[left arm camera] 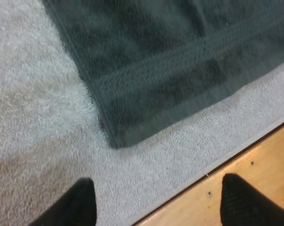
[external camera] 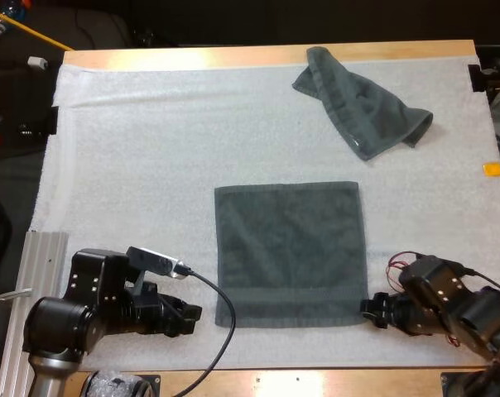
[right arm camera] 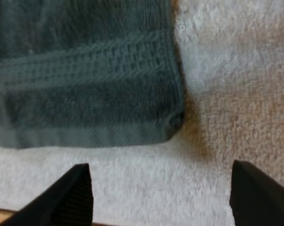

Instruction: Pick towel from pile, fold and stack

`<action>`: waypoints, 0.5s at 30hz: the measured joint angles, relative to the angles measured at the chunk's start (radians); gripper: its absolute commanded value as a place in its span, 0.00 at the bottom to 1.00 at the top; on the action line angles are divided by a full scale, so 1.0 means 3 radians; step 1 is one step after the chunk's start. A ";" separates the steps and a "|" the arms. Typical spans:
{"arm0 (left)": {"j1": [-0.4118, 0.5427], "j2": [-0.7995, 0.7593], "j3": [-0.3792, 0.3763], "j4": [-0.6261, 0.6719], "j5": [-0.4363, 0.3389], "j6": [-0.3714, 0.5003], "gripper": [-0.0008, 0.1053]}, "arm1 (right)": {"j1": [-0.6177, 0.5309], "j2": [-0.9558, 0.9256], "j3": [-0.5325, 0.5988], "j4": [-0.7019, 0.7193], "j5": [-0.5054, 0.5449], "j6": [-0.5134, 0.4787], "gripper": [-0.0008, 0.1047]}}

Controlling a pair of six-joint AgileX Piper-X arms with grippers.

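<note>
This looks like a robotics lab bench. 2 robot arms, the left arm (external camera: 76,308) and the right arm (external camera: 459,303), sit at a wooden table (external camera: 233,56) covered by a white mat (external camera: 151,149). A ribbed aluminium rail (external camera: 41,265) lies beside the mat's near left edge.

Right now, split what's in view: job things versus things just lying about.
Job: flat towel; crumpled towel; left jaws and right jaws, open, at the flat towel's near corners.
Lying about: mat; table; metal rail.
</note>
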 measured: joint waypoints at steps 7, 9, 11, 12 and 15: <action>0.0000 0.0113 0.0000 -0.0056 -0.0004 0.0012 0.53 | 0.0000 0.0377 0.0071 -0.0402 -0.0011 0.0117 0.37; 0.0000 0.0159 0.0000 -0.0087 -0.0006 0.0052 0.53 | 0.0000 0.0501 0.0073 -0.0487 -0.0011 0.0133 0.36; 0.0000 0.0205 0.0000 -0.0141 -0.0008 0.0060 0.53 | 0.0000 0.0623 0.0074 -0.0549 -0.0011 0.0153 0.36; 0.0000 0.0224 0.0000 -0.0158 -0.0008 0.0060 0.53 | 0.0000 0.0686 0.0074 -0.0557 -0.0011 0.0153 0.36; 0.0000 0.0260 0.0006 -0.0165 -0.0008 0.0049 0.53 | 0.0000 0.0858 0.0074 -0.0580 -0.0011 0.0153 0.36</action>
